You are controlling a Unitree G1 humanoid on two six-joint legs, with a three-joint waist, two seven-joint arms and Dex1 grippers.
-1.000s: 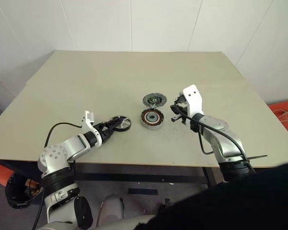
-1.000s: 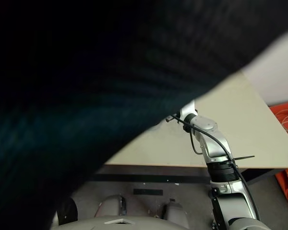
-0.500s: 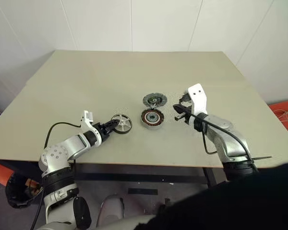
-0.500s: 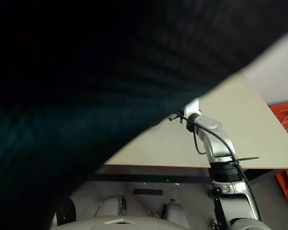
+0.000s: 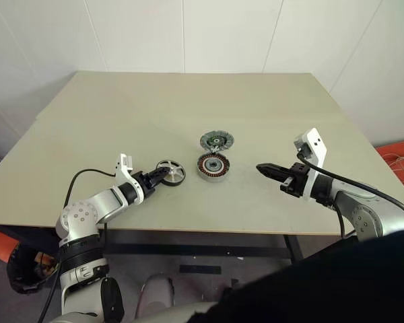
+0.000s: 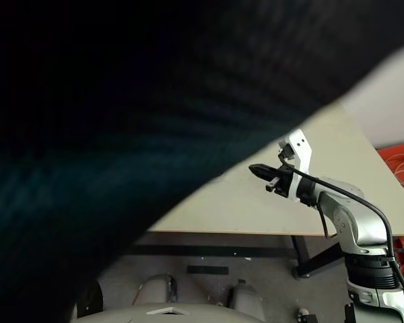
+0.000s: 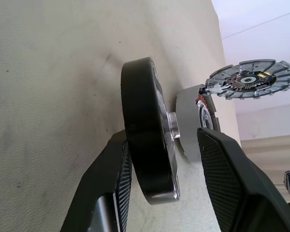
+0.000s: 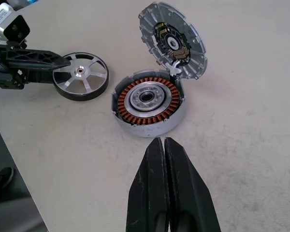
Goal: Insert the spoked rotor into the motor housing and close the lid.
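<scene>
Dark blur hides table (image 6: 323, 202) beside right gripper (image 6: 254, 169).

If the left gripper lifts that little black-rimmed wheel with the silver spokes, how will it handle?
The black-rimmed silver-spoked wheel looks rigid metal, so probably stiff and heavy for its size. Its smooth round rim may slip between the left gripper's fingers straddling it. If dropped on edge, it would likely roll across the beige table.
</scene>
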